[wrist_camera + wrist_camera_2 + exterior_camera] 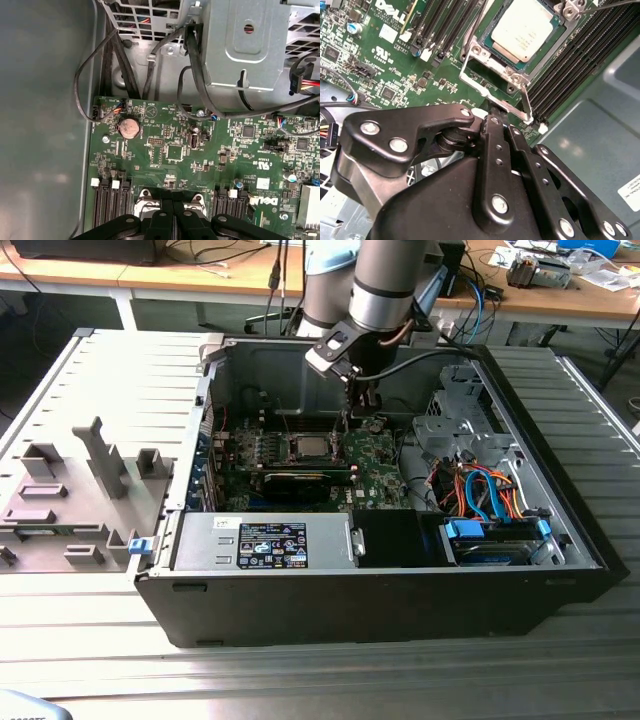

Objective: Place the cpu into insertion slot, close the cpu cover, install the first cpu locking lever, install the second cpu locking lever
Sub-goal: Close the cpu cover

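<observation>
While I hang over the open case point(380, 600) lying on the ribbed grey worktop point(320, 680), my arm point(385, 285) comes down from the far side. My jaws stand low over the green board point(375, 462), just to the exterior view's right of the cpu point(305, 447). The jaws are drawn fully together. In both wrist views my two fingertips point(490, 127) point(167, 217) lie side by side with no gap, and I see nothing gripped between them.

In the second wrist view the cpu point(525, 27) lies flat in the slot point(470, 51), dull silver face up. A thin green edge shows round it, and there is silvery metal with screws at the corners. Black memory slots point(580, 55) run in rows along both sides of it. My tips sit at the near end of the slot, just beside the open cpu cover, a silvery metal frame that stands raised there. Whether I touch it I cannot tell.

In the first wrist view the board stretches beyond my tips, with a round battery point(129, 127) on it. Black cables point(107, 65) climb past it towards a grey metal cage point(245, 45). In the exterior view a labelled power supply point(265, 540) lies along the case's near wall, and orange and blue wires point(480, 490) are bundled well to the exterior view's right of me
</observation>
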Controlling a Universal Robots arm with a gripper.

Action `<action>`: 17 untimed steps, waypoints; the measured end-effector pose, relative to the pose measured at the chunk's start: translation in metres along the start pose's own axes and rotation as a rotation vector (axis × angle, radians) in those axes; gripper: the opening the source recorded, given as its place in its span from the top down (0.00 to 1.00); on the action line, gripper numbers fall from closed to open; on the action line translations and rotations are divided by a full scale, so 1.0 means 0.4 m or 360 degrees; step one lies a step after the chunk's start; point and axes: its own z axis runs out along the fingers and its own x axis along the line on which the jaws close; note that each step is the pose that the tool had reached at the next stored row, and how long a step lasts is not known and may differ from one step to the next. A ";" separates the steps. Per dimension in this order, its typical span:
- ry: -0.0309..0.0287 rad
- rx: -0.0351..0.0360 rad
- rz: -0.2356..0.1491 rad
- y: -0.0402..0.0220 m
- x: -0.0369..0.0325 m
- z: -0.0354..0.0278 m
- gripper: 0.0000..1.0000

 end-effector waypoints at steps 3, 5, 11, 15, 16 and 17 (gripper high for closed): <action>0.00017 0.0000 0.0000 -0.008 0.001 0.000 0.89; 0.00028 0.0000 0.0000 -0.013 0.001 0.001 0.89; 0.00045 0.0000 0.0000 -0.029 0.003 0.001 0.89; 0.00048 0.0000 0.0000 -0.043 0.004 0.002 0.89; 0.00049 -0.0001 0.0000 -0.046 0.005 0.002 0.89; 0.00049 -0.0001 0.0000 -0.048 0.005 0.002 0.89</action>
